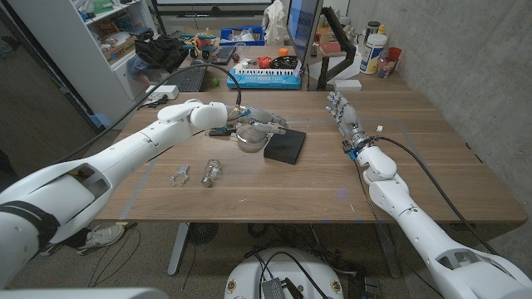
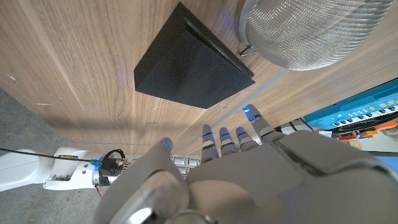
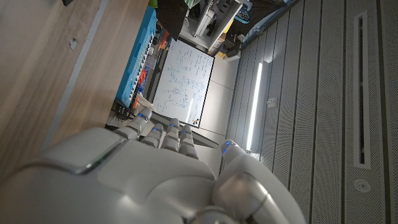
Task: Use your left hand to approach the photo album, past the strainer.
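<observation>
The photo album (image 1: 284, 146) is a flat black block lying near the table's middle; in the left wrist view the album (image 2: 189, 60) lies just beyond my fingertips. The metal mesh strainer (image 1: 249, 138) sits right beside the album's left edge, and the strainer (image 2: 305, 31) bulges close to my hand. My left hand (image 1: 259, 120) hovers over the strainer with its fingers stretched toward the album, holding nothing. On the table's right side my right hand (image 1: 342, 112) stays extended and empty, fingers straight.
A small glass jar (image 1: 211, 173) and a metal clip (image 1: 179, 177) lie toward the front left of the table. A blue toy keyboard (image 1: 264, 76), bottles (image 1: 372, 51) and a monitor stand along the back edge.
</observation>
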Action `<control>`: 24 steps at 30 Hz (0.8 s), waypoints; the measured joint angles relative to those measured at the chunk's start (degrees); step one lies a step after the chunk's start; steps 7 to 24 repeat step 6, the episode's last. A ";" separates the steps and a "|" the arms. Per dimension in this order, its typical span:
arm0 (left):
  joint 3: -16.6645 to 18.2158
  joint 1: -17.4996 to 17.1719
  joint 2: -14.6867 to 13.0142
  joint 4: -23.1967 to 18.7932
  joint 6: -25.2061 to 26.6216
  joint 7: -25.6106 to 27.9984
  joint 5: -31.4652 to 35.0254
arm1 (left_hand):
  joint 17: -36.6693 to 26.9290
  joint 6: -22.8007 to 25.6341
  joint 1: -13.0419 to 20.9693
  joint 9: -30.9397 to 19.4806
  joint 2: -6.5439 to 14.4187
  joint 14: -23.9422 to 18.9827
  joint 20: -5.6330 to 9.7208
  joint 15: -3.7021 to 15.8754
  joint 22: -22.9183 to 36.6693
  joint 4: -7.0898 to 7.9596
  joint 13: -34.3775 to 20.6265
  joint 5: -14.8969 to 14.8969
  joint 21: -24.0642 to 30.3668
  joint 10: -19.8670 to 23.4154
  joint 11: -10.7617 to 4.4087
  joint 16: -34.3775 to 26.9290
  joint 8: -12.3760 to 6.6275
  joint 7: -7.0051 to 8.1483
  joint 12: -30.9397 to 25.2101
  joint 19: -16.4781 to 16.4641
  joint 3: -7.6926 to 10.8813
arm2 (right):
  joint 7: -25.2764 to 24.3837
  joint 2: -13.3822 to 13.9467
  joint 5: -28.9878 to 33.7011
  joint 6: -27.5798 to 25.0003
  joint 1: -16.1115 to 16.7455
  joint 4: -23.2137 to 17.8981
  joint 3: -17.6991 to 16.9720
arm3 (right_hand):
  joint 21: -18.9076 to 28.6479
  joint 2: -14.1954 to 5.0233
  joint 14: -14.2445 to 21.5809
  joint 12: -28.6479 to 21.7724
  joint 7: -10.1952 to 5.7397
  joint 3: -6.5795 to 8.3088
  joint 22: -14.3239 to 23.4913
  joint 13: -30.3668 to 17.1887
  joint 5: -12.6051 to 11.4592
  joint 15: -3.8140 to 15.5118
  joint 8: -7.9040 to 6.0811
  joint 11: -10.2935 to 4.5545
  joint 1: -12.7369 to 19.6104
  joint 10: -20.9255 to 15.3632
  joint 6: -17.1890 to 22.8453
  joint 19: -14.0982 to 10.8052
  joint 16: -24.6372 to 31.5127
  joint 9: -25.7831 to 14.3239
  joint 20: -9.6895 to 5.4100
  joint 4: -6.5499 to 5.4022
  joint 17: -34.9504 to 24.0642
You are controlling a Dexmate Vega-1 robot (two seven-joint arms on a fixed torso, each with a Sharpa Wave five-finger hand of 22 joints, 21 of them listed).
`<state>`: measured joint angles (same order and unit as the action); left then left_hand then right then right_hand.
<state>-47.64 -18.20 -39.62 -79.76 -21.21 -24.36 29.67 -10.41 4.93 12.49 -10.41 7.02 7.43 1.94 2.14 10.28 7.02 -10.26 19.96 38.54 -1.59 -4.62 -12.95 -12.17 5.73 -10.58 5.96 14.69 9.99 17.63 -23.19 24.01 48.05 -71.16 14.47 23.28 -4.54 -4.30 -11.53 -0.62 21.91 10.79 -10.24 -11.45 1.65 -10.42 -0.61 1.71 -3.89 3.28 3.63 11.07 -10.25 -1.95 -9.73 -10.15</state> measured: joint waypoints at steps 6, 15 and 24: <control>-0.38 0.47 0.36 1.59 -1.01 -0.03 0.00 | 0.00 0.00 0.00 0.00 0.00 0.00 0.00 0.00 0.00 0.00 0.00 0.15 0.00 0.00 0.00 0.35 0.00 0.00 0.00 0.00 0.00 | -0.58 -0.13 0.22 -0.08 0.21 -0.24 0.07 | 0.00 0.00 0.00 0.00 0.00 0.00 0.00 0.00 0.00 0.00 0.00 0.00 0.00 0.00 0.00 0.00 0.00 0.00 0.00 0.00 0.00; -0.38 0.47 0.36 1.59 -1.01 -0.03 0.00 | 0.00 0.00 0.00 0.00 0.00 0.00 0.00 0.00 0.00 0.00 0.00 0.15 0.00 0.00 0.00 0.35 0.00 0.00 0.00 0.00 0.00 | -0.58 -0.13 0.22 -0.08 0.21 -0.24 0.07 | 0.00 0.00 0.00 0.00 0.00 0.00 0.00 0.00 0.00 0.00 0.00 0.00 0.00 0.00 0.00 0.00 0.00 0.00 0.00 0.00 0.00; -0.38 0.47 0.36 1.59 -1.01 -0.03 0.00 | 0.00 0.00 0.00 0.00 0.00 0.00 0.00 0.00 0.00 0.00 0.00 0.15 0.00 0.00 0.00 0.35 0.00 0.00 0.00 0.00 0.00 | -0.58 -0.13 0.22 -0.08 0.21 -0.24 0.07 | 0.00 0.00 0.00 0.00 0.00 0.00 0.00 0.00 0.00 0.00 0.00 0.00 0.00 0.00 0.00 0.00 0.00 0.00 0.00 0.00 0.00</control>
